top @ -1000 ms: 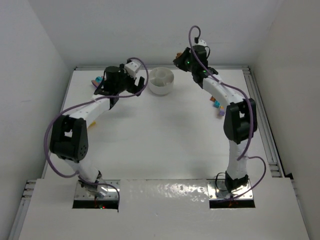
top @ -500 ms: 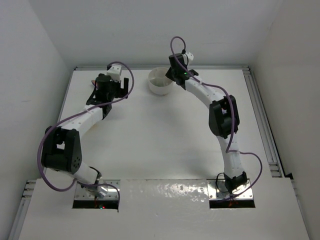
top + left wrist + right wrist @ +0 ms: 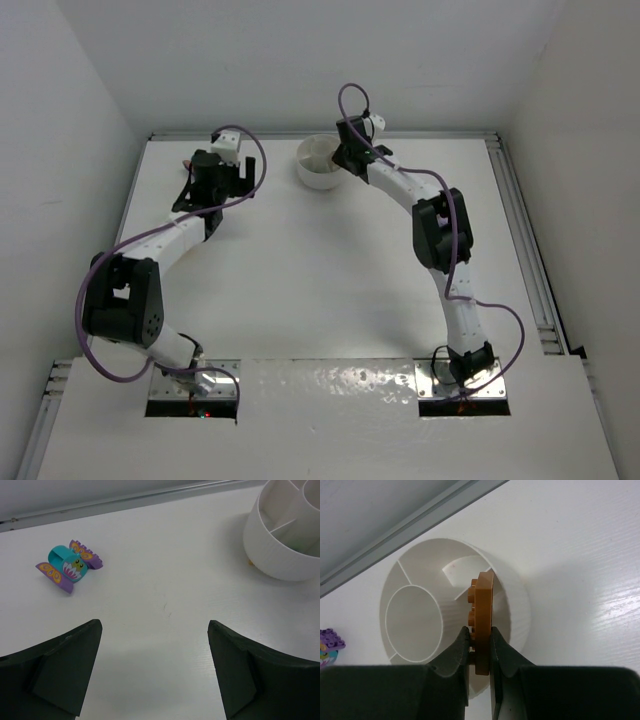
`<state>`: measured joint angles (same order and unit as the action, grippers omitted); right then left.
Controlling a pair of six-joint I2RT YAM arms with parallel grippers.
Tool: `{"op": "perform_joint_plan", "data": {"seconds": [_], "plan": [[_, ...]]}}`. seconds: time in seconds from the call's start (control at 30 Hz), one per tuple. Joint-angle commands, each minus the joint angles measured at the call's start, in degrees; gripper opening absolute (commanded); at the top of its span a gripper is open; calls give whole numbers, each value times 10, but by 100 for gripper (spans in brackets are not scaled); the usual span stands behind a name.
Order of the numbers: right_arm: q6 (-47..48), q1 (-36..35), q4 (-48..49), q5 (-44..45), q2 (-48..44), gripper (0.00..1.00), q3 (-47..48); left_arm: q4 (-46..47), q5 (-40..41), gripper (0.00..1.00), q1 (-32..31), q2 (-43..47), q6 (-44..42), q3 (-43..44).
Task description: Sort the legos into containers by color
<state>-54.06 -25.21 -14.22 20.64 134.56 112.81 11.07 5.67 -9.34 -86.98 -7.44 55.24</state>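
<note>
The round white dish (image 3: pixel 318 166) stands at the back middle of the table. My right gripper (image 3: pixel 480 632) is shut on a flat orange lego (image 3: pixel 483 597), held on edge above the dish's right-hand outer section (image 3: pixel 465 570); in the top view this gripper (image 3: pixel 346 155) is at the dish's right rim. My left gripper (image 3: pixel 155 626) is open and empty, high over bare table left of the dish (image 3: pixel 280 545), and it also shows in the top view (image 3: pixel 205 178). A teal and purple butterfly-like lego piece (image 3: pixel 70 567) lies ahead of it to the left.
A tiny orange bit (image 3: pixel 250 562) lies at the foot of the dish's wall. A purple lego (image 3: pixel 330 640) shows at the left edge of the right wrist view. The back wall rail (image 3: pixel 125 500) runs just behind the dish and the legos.
My right gripper has come down with the orange lego, over the dish's right side. My left gripper has moved left, away from the dish.
</note>
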Motion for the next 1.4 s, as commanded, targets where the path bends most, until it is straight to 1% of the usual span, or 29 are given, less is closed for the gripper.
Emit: {"op": "perform_joint_plan", "data": {"seconds": [0.0,0.1,0.17,0.27,0.3,0.33,0.43,0.53,0.57,0.6,0.67,0.7,0.73,0.77,0.8,0.83,0.87,0.9,0.93,0.97,1.0,1.03,1.07,1.13,1.17,1.2,1.27,1.33,1.37], "plan": [[-5,0,21,-8,-18,11,-12,33,5,86,6,17,3,-3],[-3,0,24,-10,-24,27,-16,35,0,86,6,15,1,-2],[0,0,26,-9,-28,35,-16,36,-2,86,6,14,2,-1],[2,-1,31,-4,-34,42,-15,36,-5,86,6,13,6,0],[4,-1,32,-5,-35,47,-15,36,-7,86,6,13,5,0],[13,-1,38,-6,-40,48,-15,36,-9,86,6,13,5,0],[30,-5,47,-5,-44,48,-5,36,-13,86,6,13,5,2],[52,-8,52,-3,-53,42,13,34,-15,86,6,13,5,6],[56,-8,59,-3,-58,38,13,34,-13,86,6,13,6,7],[64,-8,62,-3,-75,36,9,33,-11,86,6,14,6,9],[119,-9,70,-3,-99,32,1,30,-8,86,6,15,5,12],[150,-6,69,-3,-133,29,-20,29,-8,86,7,17,5,14],[213,-5,56,-1,-154,28,-35,28,-10,86,6,19,5,13],[238,6,43,-2,-175,28,-75,30,-13,86,6,22,2,10],[256,14,25,-4,-221,28,-100,31,-15,86,6,28,0,7],[266,28,-9,-25,-244,28,-125,34,-22,86,6,31,-3,4],[269,66,-23,-58,-284,36,-184,41,-25,86,6,38,-6,-4],[271,90,-35,-102,-284,45,-211,46,-29,85,6,41,-8,-8],[253,117,-74,-144,-305,53,-231,48,-41,86,6,43,-10,-12],[238,165,-100,-193,-307,60,-256,54,-44,86,6,45,-10,-17],[223,187,-124,-206,-304,65,-260,55,-49,86,6,45,-8,-17],[208,207,-179,-219,-290,73,-258,55,-54,86,6,45,-7,-15],[205,233,-206,-207,-279,77,-245,55,-64,86,6,42,-4,-13],[202,242,-256,-142,-246,80,-226,53,-80,85,6,37,-3,-6],[205,243,-262,-85,-238,80,-208,52,-83,85,6,34,-3,-3],[212,244,-264,-65,-230,81,-200,51,-86,85,6,32,-3,-1],[212,249,-261,-37,-209,85,-177,49,-86,85,6,30,-4,1],[201,250,-265,-39,-191,86,-157,48,-83,85,6,30,-6,2],[197,270,-267,-40,-170,86,-134,47,-82,85,6,30,-3,2]]}}
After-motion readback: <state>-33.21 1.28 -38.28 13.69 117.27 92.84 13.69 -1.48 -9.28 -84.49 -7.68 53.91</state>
